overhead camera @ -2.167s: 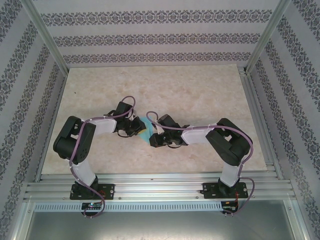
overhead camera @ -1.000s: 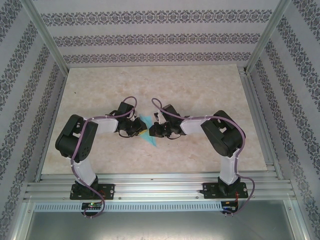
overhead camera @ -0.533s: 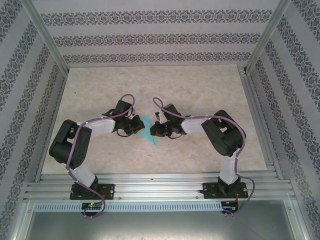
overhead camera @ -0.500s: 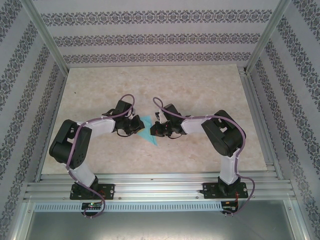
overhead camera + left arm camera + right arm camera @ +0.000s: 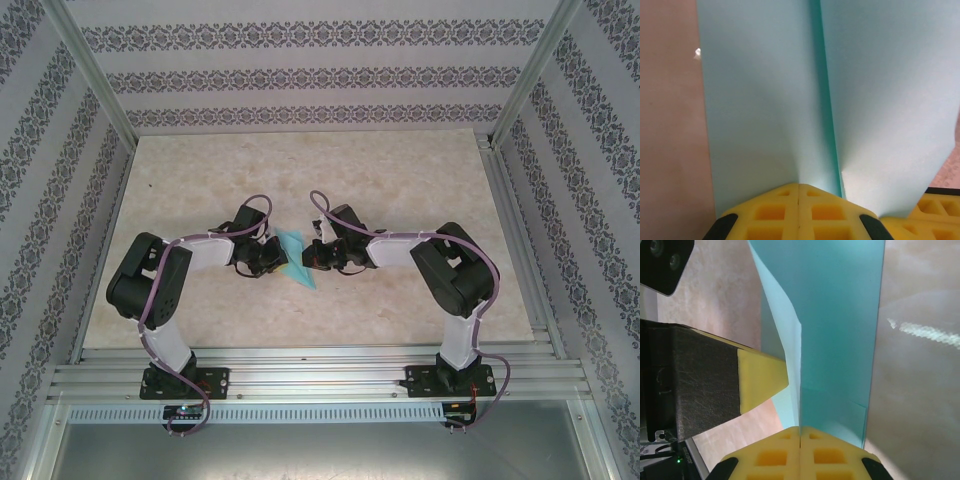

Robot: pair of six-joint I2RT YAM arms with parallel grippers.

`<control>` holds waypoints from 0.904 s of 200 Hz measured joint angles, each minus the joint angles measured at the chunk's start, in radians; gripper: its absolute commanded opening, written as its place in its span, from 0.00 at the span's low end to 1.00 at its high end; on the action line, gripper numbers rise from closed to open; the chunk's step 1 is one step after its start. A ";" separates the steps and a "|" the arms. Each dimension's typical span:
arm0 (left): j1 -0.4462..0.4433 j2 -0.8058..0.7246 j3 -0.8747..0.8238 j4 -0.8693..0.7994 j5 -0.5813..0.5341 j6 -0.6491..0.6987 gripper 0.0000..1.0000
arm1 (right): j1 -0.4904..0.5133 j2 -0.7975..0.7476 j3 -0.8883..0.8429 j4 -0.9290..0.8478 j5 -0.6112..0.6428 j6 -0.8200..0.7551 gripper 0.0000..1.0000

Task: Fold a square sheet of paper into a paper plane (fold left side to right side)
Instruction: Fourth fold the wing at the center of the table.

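on a marbled table between patterned walls, blue paper

One light-blue sheet of paper is present. There are two arms, the left arm and the right arm, and two grippers, the left gripper and the right gripper. One table lies beneath them, enclosed by three patterned walls.
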 measured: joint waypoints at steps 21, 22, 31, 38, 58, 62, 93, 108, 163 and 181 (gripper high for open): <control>0.000 0.000 0.000 0.000 -0.001 0.001 0.03 | 0.000 0.000 -0.002 -0.001 0.000 -0.001 0.05; 0.000 0.000 0.000 0.000 0.000 0.001 0.03 | 0.000 0.000 -0.002 -0.001 0.000 0.000 0.05; 0.000 0.000 0.000 0.000 -0.001 0.001 0.03 | 0.000 0.000 -0.003 -0.002 0.000 -0.001 0.05; 0.000 0.000 0.000 0.000 -0.001 0.002 0.03 | -0.001 0.000 -0.005 -0.001 0.000 -0.001 0.05; 0.000 0.000 0.000 0.000 -0.001 0.005 0.03 | -0.006 0.000 -0.011 0.000 0.001 -0.001 0.05; 0.000 0.000 0.000 0.000 -0.001 0.005 0.03 | -0.007 0.000 -0.011 0.000 0.001 -0.001 0.05; 0.000 0.000 0.000 0.000 -0.001 0.011 0.03 | -0.013 0.000 -0.012 0.000 0.001 -0.001 0.05; 0.000 0.000 0.000 0.000 -0.001 0.013 0.03 | -0.013 0.000 -0.012 0.000 0.001 -0.001 0.05; 0.000 0.000 0.000 0.000 -0.001 0.019 0.03 | -0.013 0.021 -0.012 0.005 0.000 0.000 0.06; 0.000 0.000 0.000 0.000 0.000 0.019 0.03 | -0.013 0.032 -0.012 0.010 0.000 0.000 0.06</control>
